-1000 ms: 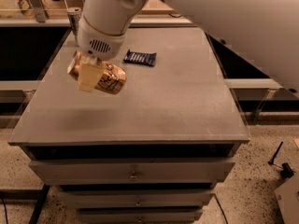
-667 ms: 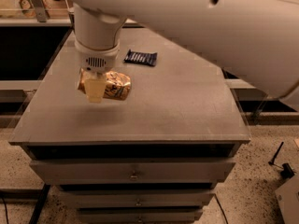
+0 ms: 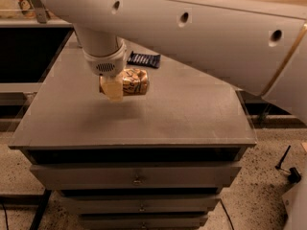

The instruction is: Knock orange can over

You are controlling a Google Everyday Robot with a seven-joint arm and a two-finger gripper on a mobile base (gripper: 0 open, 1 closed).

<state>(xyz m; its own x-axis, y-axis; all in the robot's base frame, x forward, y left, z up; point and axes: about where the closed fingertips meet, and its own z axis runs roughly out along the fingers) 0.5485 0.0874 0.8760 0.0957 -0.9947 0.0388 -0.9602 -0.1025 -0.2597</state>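
Note:
The orange can point(image 3: 134, 81) hangs on its side above the grey cabinet top point(image 3: 182, 114), left of the middle, its dark script showing. My gripper point(image 3: 113, 87) hangs from the white wrist right above and against the can's left end. A yellowish fingertip point(image 3: 114, 89) covers that end of the can.
A dark blue flat packet point(image 3: 144, 59) lies behind the can toward the back edge. My large white arm crosses the top and right of the view. The cabinet has drawers point(image 3: 136, 176) below. A speckled floor lies around it, with a black object point(image 3: 290, 169) at the right.
The gripper and the can have shifted to the right above the cabinet top. The can hangs flatter on its side now. The arm fills more of the view.

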